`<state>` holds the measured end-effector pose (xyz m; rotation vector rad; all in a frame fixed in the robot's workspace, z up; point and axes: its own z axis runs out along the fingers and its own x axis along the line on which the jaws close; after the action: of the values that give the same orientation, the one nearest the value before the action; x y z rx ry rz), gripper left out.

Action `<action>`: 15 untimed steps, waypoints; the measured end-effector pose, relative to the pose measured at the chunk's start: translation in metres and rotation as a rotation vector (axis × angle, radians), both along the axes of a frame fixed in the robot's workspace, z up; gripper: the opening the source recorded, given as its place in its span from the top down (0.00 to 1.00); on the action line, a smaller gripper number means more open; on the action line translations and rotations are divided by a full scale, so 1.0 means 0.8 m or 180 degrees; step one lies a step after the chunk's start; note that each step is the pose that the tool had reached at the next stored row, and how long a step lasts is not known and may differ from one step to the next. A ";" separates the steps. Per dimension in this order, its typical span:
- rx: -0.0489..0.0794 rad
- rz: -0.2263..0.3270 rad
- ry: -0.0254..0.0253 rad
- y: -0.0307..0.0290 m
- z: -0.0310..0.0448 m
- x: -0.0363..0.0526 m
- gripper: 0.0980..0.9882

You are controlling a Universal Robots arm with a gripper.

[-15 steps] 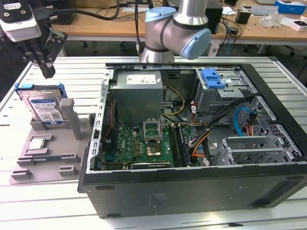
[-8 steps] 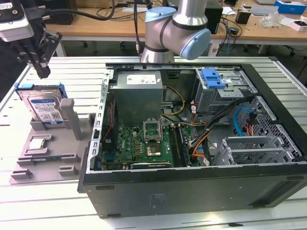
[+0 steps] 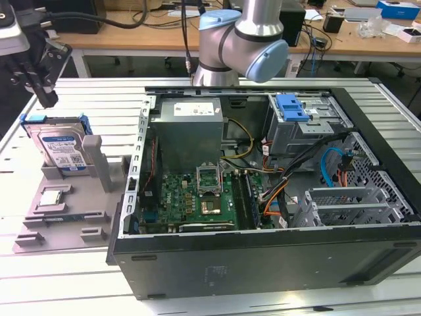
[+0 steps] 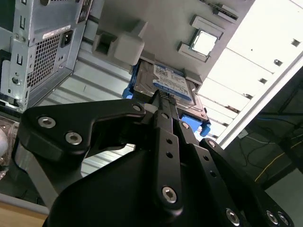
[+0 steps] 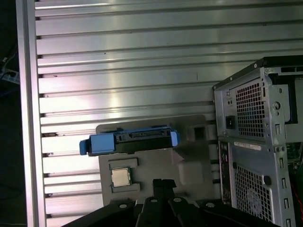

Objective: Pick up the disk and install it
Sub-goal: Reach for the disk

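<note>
The disk (image 3: 63, 150) stands on edge in a slot of the grey holder (image 3: 79, 217), silver with a blue-and-white label and a blue frame. It sits at the exterior view's left, beside the open computer case (image 3: 263, 197). My gripper (image 3: 45, 97) hangs a little above the disk's top edge, apart from it, fingers shut with nothing between them. In the second wrist view the gripper (image 4: 164, 97) points toward the disk (image 4: 166, 81). In the first wrist view the disk (image 5: 130, 141) is seen edge-on, beyond the gripper (image 5: 163, 182).
A small square processor chip (image 3: 52, 197) lies on the same holder, in front of the disk. A grey upright post (image 3: 93, 158) of the holder stands close to the disk's right side. Inside the case a blue bracket (image 3: 293, 106) sits on the drive cage.
</note>
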<state>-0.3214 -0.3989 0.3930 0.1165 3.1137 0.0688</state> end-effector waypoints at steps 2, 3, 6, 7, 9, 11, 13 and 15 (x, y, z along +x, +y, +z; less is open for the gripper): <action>0.0000 0.0000 0.0000 0.0000 -0.0001 -0.010 0.99; 0.0000 0.0000 0.0000 0.0000 -0.0001 -0.018 0.99; 0.0000 0.0000 0.0000 0.0000 -0.0006 -0.040 0.99; 0.0000 0.0000 0.0000 0.0000 -0.0007 -0.047 0.99; 0.0000 0.0000 0.0000 0.0000 -0.0008 -0.054 0.99; 0.0000 0.0000 0.0000 0.0000 -0.0009 -0.062 0.99; 0.0000 0.0000 0.0000 0.0000 -0.0008 -0.062 0.99; 0.0000 0.0000 0.0000 0.0000 -0.0008 -0.063 0.99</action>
<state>-0.3714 -0.3989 0.3923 0.1165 3.1137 0.0689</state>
